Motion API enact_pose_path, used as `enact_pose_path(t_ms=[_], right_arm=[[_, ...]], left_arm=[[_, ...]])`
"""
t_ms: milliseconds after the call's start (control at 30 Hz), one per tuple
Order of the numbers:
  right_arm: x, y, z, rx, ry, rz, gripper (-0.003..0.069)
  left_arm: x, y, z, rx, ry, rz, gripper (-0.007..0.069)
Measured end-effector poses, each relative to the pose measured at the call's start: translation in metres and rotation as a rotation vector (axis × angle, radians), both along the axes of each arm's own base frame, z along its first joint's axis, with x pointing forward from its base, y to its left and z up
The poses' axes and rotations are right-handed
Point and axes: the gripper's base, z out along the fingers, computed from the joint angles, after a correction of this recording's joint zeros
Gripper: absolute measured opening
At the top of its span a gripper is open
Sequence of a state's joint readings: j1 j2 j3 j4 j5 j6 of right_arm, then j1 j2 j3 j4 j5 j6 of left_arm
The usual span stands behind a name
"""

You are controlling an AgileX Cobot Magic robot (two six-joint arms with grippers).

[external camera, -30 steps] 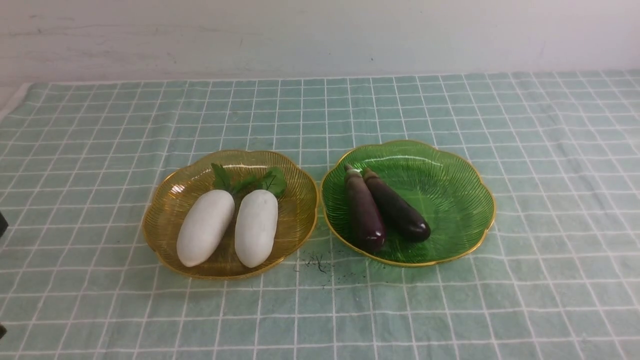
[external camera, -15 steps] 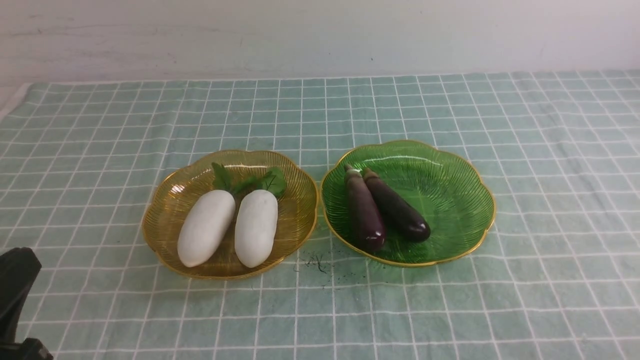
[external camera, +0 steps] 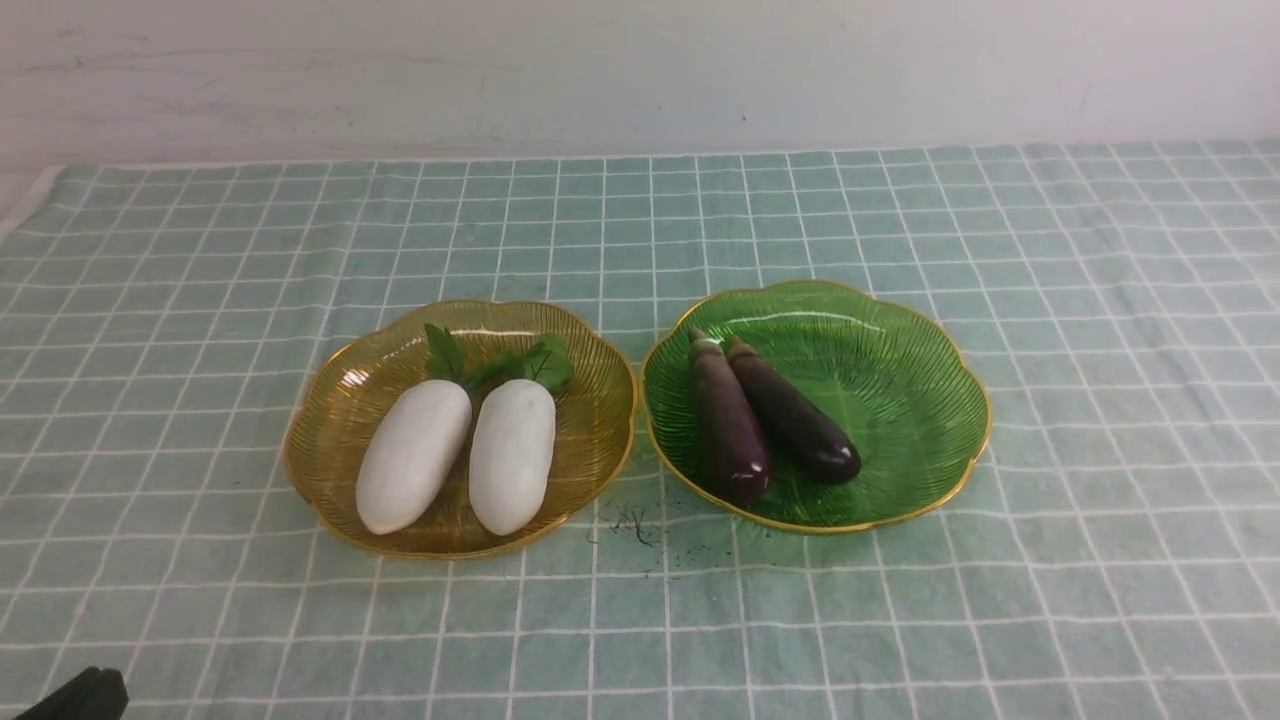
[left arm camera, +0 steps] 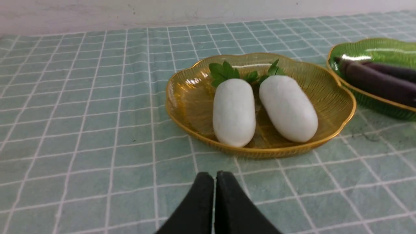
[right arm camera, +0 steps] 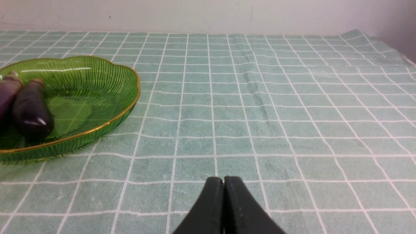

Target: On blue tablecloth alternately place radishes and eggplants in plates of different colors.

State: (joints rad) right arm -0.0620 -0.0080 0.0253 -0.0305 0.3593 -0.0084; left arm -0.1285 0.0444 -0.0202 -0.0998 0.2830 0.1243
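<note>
Two white radishes lie side by side in the amber plate, leaves pointing away from me. Two dark purple eggplants lie together in the green plate to its right. Both plates rest on the blue tablecloth. My left gripper is shut and empty, low over the cloth in front of the amber plate; only its tip shows in the front view. My right gripper is shut and empty, to the right of the green plate.
Dark specks mark the cloth between the plates, toward me. A white wall stands behind the table. The cloth's left edge and its rumpled far right corner are in view.
In the front view the left gripper stood higher at the left edge half a second ago; it has since sunk to the bottom-left corner. Plates and vegetables have not moved.
</note>
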Motion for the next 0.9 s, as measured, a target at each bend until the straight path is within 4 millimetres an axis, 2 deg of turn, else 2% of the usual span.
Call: enact_pose_path(t_ms=[167, 300, 900], right_arm=[[0.0, 0.0, 0.0, 0.0, 0.001, 0.0, -0.0015], [0.0, 0.0, 0.0, 0.0, 0.001, 0.0, -0.0015], [0.0, 0.0, 0.0, 0.0, 0.001, 0.0, -0.0015]], left_arm=[[-0.002, 0.002, -0.014, 0.032, -0.003, 0.024, -0.0008], [-0.004, 0.006, -0.02, 0.035, 0.071, 0.085, -0.0008], [-0.004, 0.003, -0.022, 0.039, 0.085, 0.038, -0.0008]])
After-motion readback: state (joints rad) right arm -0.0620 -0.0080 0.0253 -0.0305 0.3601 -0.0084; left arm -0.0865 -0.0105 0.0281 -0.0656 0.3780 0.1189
